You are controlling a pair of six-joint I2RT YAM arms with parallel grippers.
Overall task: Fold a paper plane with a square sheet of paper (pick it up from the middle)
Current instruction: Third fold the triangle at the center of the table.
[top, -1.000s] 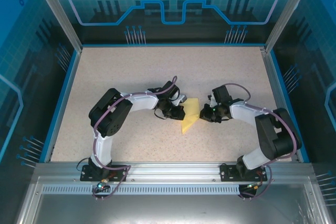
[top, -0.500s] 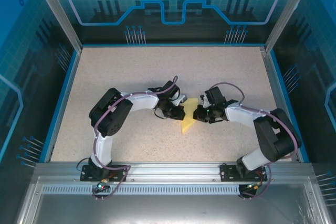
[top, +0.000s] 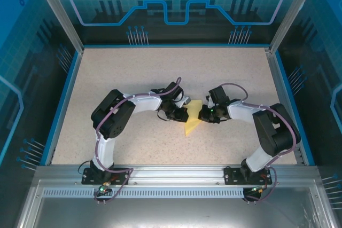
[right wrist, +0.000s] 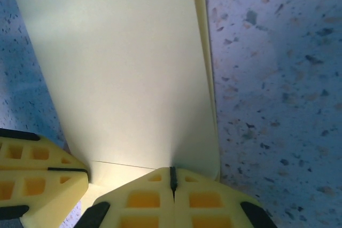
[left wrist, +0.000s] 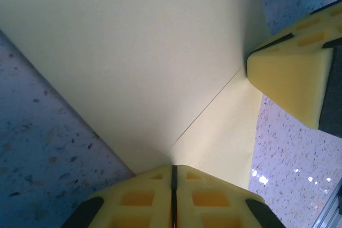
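top view: the folded pale-yellow paper point(top: 191, 125) lies mid-table point(top: 133, 73), its upper part between the left gripper point(top: 183, 113) and the right gripper point(top: 202, 114).
left wrist view: the left gripper's jaws are closed, with the tips on the creased paper's edge.
right wrist view: the right gripper's jaws are pressed together, and its tips meet the paper's near edge.

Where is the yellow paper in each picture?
Top external: paper in the middle of the table, between the left gripper and right gripper.
Left wrist: paper across the top and middle, pinched by the left gripper at the bottom.
Right wrist: paper across the top left and middle, pinched by the right gripper at the bottom.
Shared landmark: the speckled table beside the paper.
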